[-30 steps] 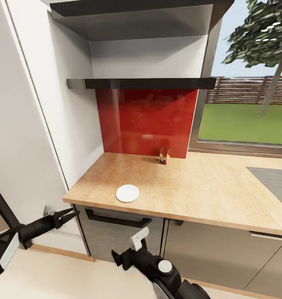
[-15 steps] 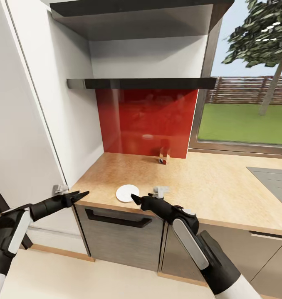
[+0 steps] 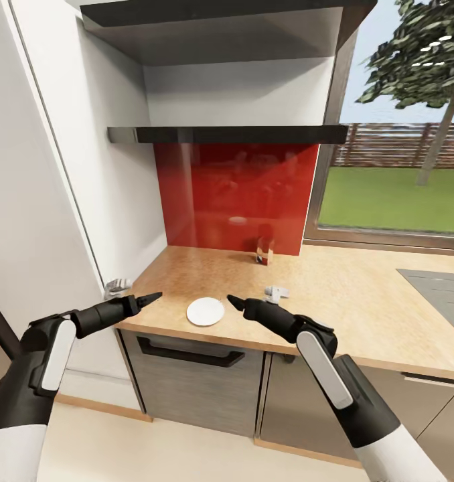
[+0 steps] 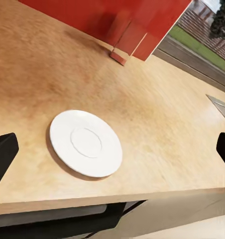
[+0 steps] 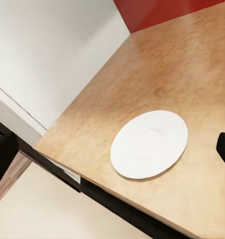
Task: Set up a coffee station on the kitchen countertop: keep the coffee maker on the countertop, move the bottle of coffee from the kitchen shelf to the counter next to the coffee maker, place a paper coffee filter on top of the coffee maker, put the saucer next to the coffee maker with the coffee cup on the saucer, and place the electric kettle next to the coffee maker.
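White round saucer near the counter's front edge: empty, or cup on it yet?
Empty. The white round saucer lies flat on the wooden countertop with nothing on it; its bare centre ring shows in both wrist views.

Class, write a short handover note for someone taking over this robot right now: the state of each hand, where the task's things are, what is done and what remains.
Left hand: empty, fingertips spread wide in its wrist view, hovering at the countertop's front-left corner.
Right hand: empty, also open, over the counter's front edge, just right of the saucer.
Round white saucer: lies flat on the light wooden countertop near the front edge, between the two hands, nothing on it.
Small bottle: stands at the red backsplash; probably the coffee.
Done: possibly the bottle's move.
Left: coffee maker, filter, cup and kettle are still to be found and placed.
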